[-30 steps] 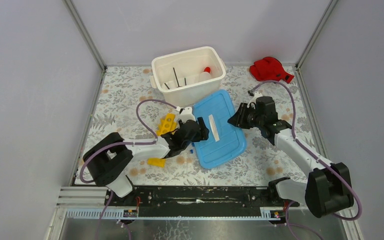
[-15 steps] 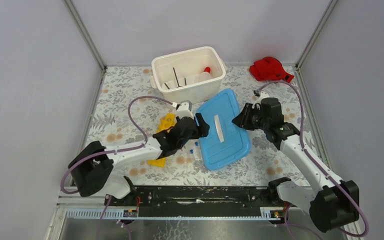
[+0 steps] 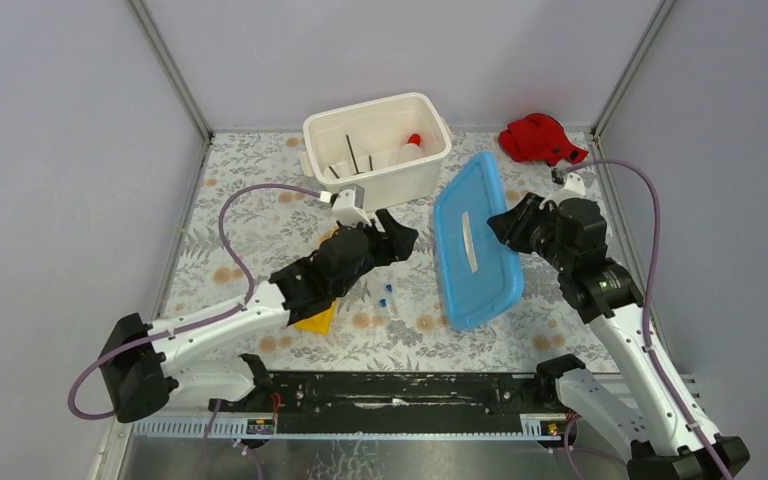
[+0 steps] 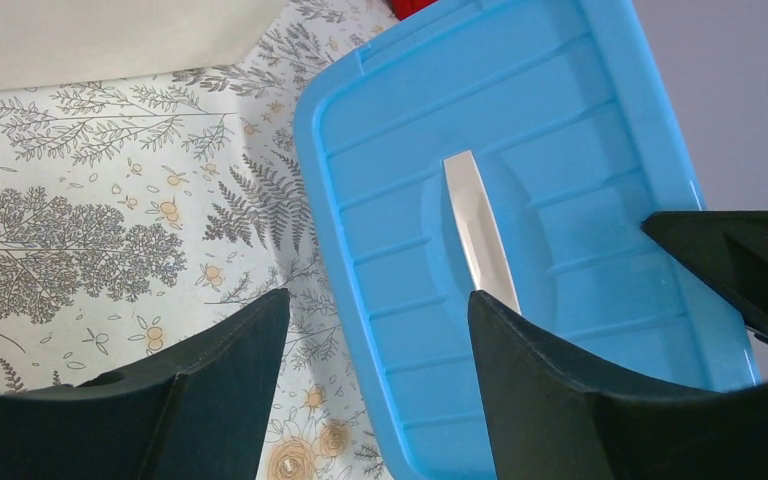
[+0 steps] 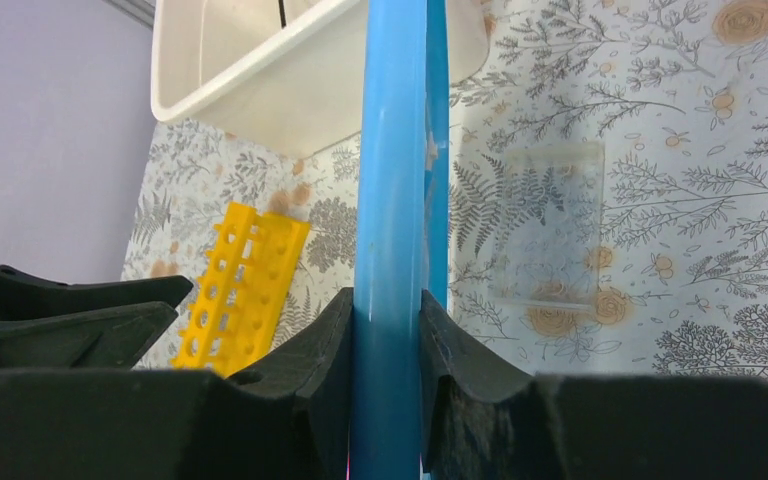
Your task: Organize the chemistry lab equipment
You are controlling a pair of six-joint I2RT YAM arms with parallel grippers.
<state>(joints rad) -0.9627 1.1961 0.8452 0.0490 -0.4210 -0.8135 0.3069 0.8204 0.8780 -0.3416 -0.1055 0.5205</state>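
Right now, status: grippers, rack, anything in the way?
Right gripper shut on blue lid, lid tilted up. Left gripper open, empty, beside lid. Yellow rack flat on table, partly under left arm; blue-capped tubes loose nearby.

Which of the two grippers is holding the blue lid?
The right gripper: it is shut on the edge of the blue lid. The left gripper hangs open and empty beside it.
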